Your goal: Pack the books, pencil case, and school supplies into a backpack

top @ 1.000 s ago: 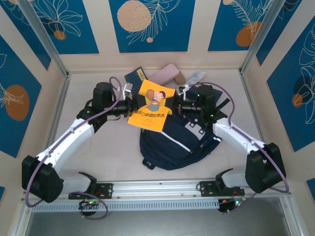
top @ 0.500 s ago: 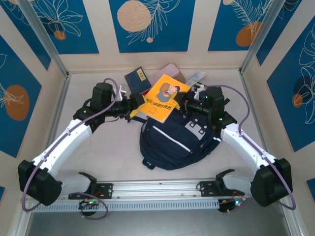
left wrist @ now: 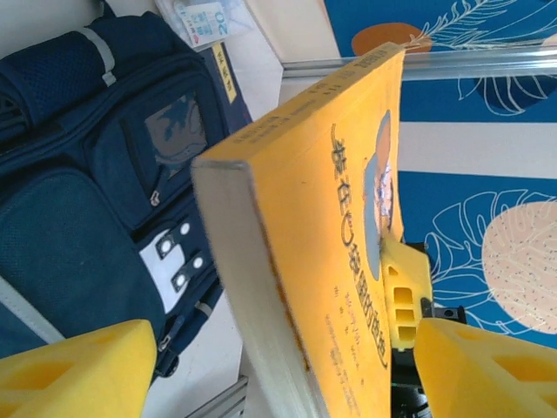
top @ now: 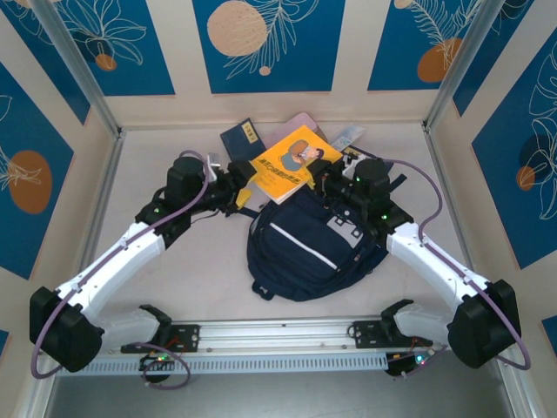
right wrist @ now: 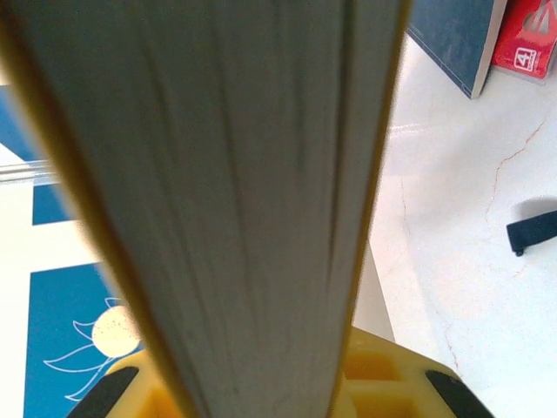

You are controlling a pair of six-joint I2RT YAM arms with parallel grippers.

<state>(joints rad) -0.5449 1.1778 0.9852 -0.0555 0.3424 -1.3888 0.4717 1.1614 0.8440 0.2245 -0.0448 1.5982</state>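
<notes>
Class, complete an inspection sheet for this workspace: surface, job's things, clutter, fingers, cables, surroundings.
Surface: pale table, faintly veined.
Job's things: backpack centre; orange book held up at its far end; navy book, pencil case, packet, red book lying beyond.
Clutter: nothing seen.
Grippers: right fingers shut on orange book; left fingers open, flanking it.
Cables: purple cable along each arm.
Surroundings: blue leaf-print walls, metal frame.

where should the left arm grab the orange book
The free edge of the orange book facing the left gripper, opposite where the right gripper pinches it. Come in from the left, jaws across both covers: it's thin, flat and held tilted in the air.
</notes>
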